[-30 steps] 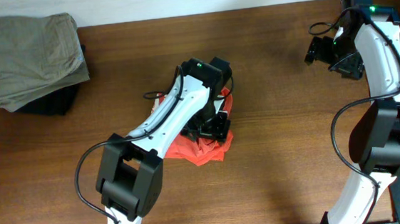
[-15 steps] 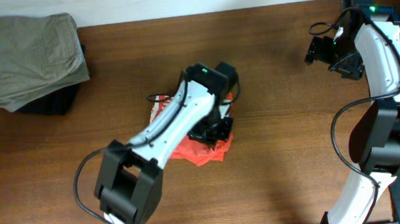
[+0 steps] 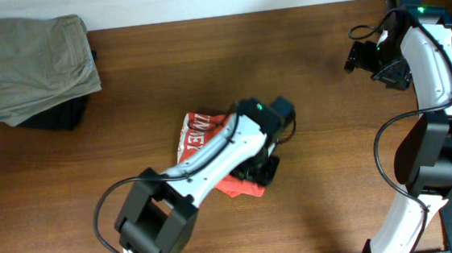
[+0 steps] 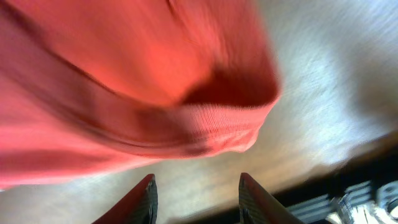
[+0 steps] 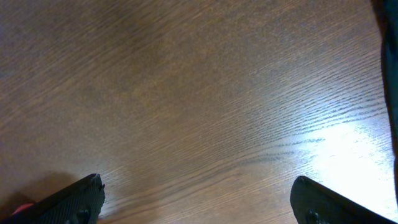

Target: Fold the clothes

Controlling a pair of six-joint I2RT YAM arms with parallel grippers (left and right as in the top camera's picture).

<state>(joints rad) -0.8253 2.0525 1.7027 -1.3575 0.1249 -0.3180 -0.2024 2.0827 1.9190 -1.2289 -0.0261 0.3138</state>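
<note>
Red-orange T-shirt (image 3: 198, 133) bunched at table (image 3: 333, 150) centre. White lettering faces up at its left end; right part hidden under left arm (image 3: 212, 156). Left jaws parted, nothing between fingertips (image 4: 147, 198); shirt edge just beyond them, wrist view blurred. Right arm (image 3: 426, 54) at far right, well apart from shirt; right jaws spread wide, empty, over bare wood. Khaki folded garment (image 3: 39, 60) at far left, lying on black garment (image 3: 68, 116).

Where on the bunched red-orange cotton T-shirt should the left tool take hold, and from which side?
Probably the ribbed band of the red-orange cotton T-shirt: it bulges as a thick rolled edge facing the open left tool. Come straight ahead, low over the brown wooden table, one finger under the edge.
</note>
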